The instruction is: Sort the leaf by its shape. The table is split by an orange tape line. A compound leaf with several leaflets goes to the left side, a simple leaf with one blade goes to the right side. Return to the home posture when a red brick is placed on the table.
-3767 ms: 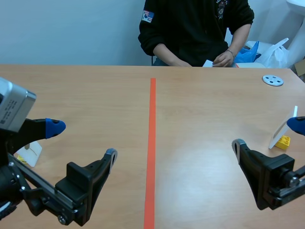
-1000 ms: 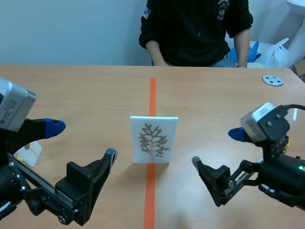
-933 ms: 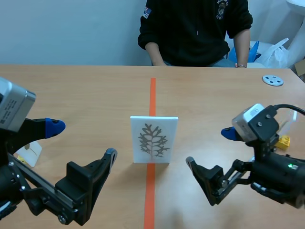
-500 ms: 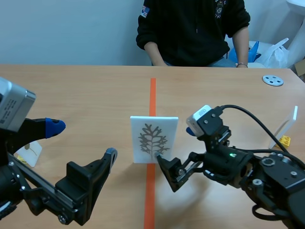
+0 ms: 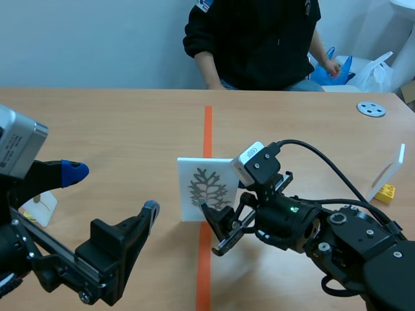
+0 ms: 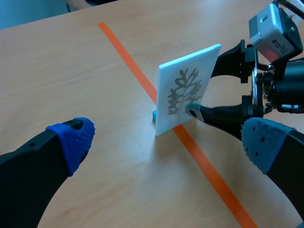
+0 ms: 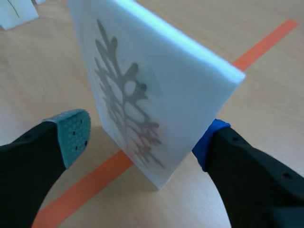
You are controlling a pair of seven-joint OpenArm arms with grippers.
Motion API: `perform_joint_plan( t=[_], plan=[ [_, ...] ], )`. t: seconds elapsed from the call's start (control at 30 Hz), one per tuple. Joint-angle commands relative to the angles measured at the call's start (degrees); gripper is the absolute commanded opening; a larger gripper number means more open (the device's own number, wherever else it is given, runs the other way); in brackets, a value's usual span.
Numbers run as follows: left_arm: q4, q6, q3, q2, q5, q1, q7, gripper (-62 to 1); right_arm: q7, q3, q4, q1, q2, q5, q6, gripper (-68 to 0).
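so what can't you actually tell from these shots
- Right wrist view: the leaf card hides whether the rear pad of the right claw touches its back.
- Scene view: the right arm covers the card's right edge and lower corner.
- Scene view: a small white item behind the left arm is partly hidden; its kind is unclear.

Wooden table carries a white leaf card upright on the orange tape line, with a grey disc and a yellow block well right of it.

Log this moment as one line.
card: upright on tape | right hand: open, straddling card | left hand: open, clear of card
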Motion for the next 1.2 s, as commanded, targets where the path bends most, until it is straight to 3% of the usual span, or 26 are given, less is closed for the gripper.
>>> perform_joint_plan(
  t=[0.0, 0.57, 0.8, 0.9, 1.07, 1.17],
  plan=[
    [0.39, -0.15, -0.20, 0.28, -0.35, 0.28, -1.03, 1.4, 1.38, 0.42, 1.38, 0.70, 0.59, 0.61, -0.39, -32.1],
    [0.39, -0.15, -0.20, 0.28, -0.35, 0.28, -1.03, 1.4, 1.44, 0.44, 1.38, 0.70, 0.59, 0.61, -0.85, -65.3],
    [0.39, -0.15, -0.20, 0.28, -0.35, 0.28, -1.03, 1.4, 2.49, 2.01, 3.30, -0.28, 0.83, 0.68, -0.59, -66.0],
    [0.39, -0.15, -0.20, 0.28, -0.35, 0.28, -1.03, 1.4, 2.27, 4.42, 7.45, -2.91, 1.44, 1.01, -0.48, -66.0],
    [0.39, -0.15, -0.20, 0.28, -0.35, 0.28, -1.01, 1.4, 0.92, 10.03, 16.20, -9.20, 3.32, 3.34, 2.43, -66.0],
    [0.39, -0.15, -0.20, 0.28, -0.35, 0.28, -1.01, 1.4, 0.28, 14.10, 21.62, -13.51, 4.57, 5.22, 2.45, -66.0]
  ],
)
